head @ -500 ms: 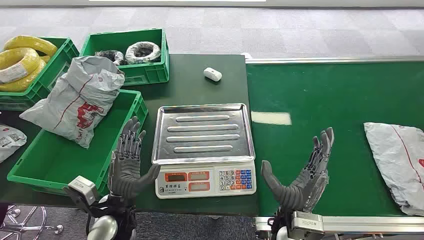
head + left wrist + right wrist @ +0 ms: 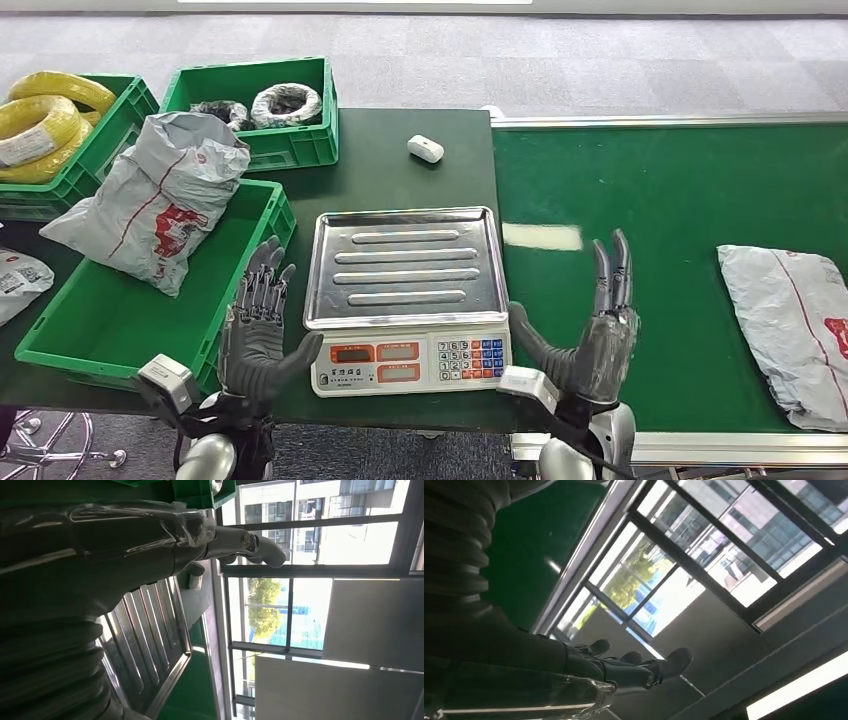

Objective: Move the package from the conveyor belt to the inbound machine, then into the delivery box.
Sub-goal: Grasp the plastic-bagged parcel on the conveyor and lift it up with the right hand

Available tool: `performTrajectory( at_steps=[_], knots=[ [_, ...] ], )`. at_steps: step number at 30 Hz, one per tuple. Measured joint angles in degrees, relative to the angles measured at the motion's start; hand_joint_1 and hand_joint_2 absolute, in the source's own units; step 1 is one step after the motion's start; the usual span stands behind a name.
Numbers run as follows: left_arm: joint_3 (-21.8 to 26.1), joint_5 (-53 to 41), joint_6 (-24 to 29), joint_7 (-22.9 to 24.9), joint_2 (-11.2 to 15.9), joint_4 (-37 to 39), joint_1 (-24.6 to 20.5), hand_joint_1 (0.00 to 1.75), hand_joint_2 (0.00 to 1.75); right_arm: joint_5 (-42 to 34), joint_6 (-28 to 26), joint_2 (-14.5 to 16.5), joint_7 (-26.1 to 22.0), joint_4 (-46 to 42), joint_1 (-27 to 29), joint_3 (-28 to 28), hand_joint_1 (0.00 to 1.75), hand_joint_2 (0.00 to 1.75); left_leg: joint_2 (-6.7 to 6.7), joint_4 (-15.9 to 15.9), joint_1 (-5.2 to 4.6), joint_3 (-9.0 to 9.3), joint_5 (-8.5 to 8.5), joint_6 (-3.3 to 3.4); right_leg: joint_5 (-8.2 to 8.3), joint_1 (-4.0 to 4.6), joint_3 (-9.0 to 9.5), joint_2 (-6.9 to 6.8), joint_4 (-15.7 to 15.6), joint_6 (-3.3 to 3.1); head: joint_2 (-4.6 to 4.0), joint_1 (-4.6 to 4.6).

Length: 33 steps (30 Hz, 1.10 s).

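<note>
A grey package (image 2: 790,330) lies flat on the green conveyor belt (image 2: 650,200) at 3 o'clock, untouched. Both robot hands, left hand (image 2: 255,330) and right hand (image 2: 600,345), are raised with fingers spread and empty, flanking the scale (image 2: 408,300). Another grey package (image 2: 150,200) rests in the green bin (image 2: 110,320) at 9 o'clock.

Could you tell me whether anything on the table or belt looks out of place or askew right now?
One thing stands out: the grey package on the left leans over the rim of the near green bin rather than lying inside it. The scale sits squarely, and the package on the conveyor belt lies flat.
</note>
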Motion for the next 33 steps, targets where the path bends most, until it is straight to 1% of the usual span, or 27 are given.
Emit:
performTrajectory(
  at_steps=[1,3,5,7,10,14,16,17,20,24,28,31,33],
  knots=[
    [0.01,-0.01,-0.56,0.00,-0.13,-0.16,0.15,0.00,1.75,5.00,0.55,-0.44,3.29,1.07,-1.55,-1.51,0.00,1.75,-0.02,0.01,0.00,0.00,0.01,0.01,0.01,-0.01,0.02,-0.02,0.00,0.01,0.00,0.00],
    [0.07,-0.02,-1.73,0.00,-0.45,-0.43,0.25,0.00,1.75,12.48,2.69,-1.76,8.44,3.63,-5.01,-4.81,0.00,1.75,-0.09,0.02,-0.02,0.01,0.03,0.04,0.02,-0.02,0.06,-0.07,0.00,0.03,0.00,0.00],
    [0.29,0.01,-2.74,0.00,-0.74,-0.55,0.01,0.00,1.75,18.07,6.34,-3.93,12.25,7.30,-8.90,-7.70,0.00,1.75,-0.14,0.05,-0.03,0.02,0.03,0.05,0.06,-0.05,0.08,-0.09,0.00,0.06,0.00,-0.01],
    [0.62,0.18,-3.39,0.00,-0.93,-0.56,-0.60,0.00,1.75,22.15,10.58,-6.90,14.81,12.65,-13.51,-10.07,0.00,1.75,-0.20,0.07,-0.04,0.01,0.06,0.09,0.10,-0.07,0.09,-0.12,0.00,0.10,0.00,0.00],
    [0.95,0.90,-3.18,-0.01,-0.85,-0.45,-1.83,0.00,1.75,25.91,16.34,-13.17,15.88,26.09,-23.09,-11.75,0.00,1.75,-0.33,0.09,-0.08,-0.03,0.15,0.21,0.18,-0.12,0.12,-0.21,0.00,0.16,0.00,-0.03],
    [1.13,1.74,-2.08,-0.02,-0.50,-0.44,-2.71,0.00,1.75,28.03,23.16,-23.57,15.50,47.46,-37.78,-9.66,0.00,1.75,-0.84,0.16,-0.12,-0.19,0.30,0.34,0.23,-0.20,0.10,-0.74,0.00,0.22,0.00,0.01],
    [1.24,1.74,-1.73,-0.02,-0.31,-0.60,-2.58,0.00,1.75,27.93,25.82,-27.74,15.03,54.69,-42.89,-8.19,0.00,1.75,-0.98,0.17,-0.13,-0.23,0.31,0.34,0.20,-0.21,0.08,-0.88,0.00,0.24,0.00,-0.01],
    [1.27,1.68,-1.63,-0.02,-0.23,-0.79,-2.38,0.00,1.75,27.60,26.80,-29.39,14.90,57.26,-44.50,-7.74,0.00,1.75,-1.01,0.17,-0.12,-0.25,0.30,0.33,0.18,-0.21,0.08,-0.91,0.00,0.26,0.00,-0.01],
    [1.30,1.41,-1.51,-0.02,0.02,-1.66,-1.40,0.00,1.75,26.30,28.12,-33.53,14.70,62.91,-46.79,-7.19,0.00,1.75,-1.02,0.16,-0.12,-0.34,0.26,0.33,0.13,-0.20,0.04,-0.93,-0.01,0.31,0.00,-0.02],
    [1.30,1.16,-1.54,-0.02,0.31,-2.36,-0.75,0.00,1.75,24.28,29.31,-36.59,13.77,67.38,-47.19,-6.82,0.00,1.75,-0.88,0.15,-0.12,-0.36,0.21,0.32,0.12,-0.19,-0.07,-0.79,-0.01,0.31,0.00,-0.03],
    [1.34,1.08,-1.88,-0.02,0.75,-2.99,0.17,0.00,1.75,17.28,32.56,-38.67,7.45,69.83,-44.80,-8.01,0.00,1.75,-0.91,0.14,-0.11,-0.36,0.22,0.32,0.11,-0.17,-0.06,-0.82,-0.02,0.30,0.00,-0.03],
    [1.39,1.08,-2.39,-0.02,1.21,-3.15,0.36,0.00,1.75,13.36,34.92,-39.29,2.27,70.56,-41.72,-9.15,0.00,1.75,-0.88,0.14,-0.11,-0.36,0.22,0.32,0.11,-0.16,-0.05,-0.79,-0.02,0.30,0.00,-0.03],
    [1.41,1.11,-2.59,-0.02,1.53,-3.14,0.07,0.00,1.75,10.76,37.63,-39.37,-2.00,70.63,-39.50,-9.37,0.00,1.75,-0.87,0.13,-0.11,-0.35,0.21,0.32,0.11,-0.16,-0.05,-0.77,-0.02,0.30,0.00,-0.03]
  ],
)
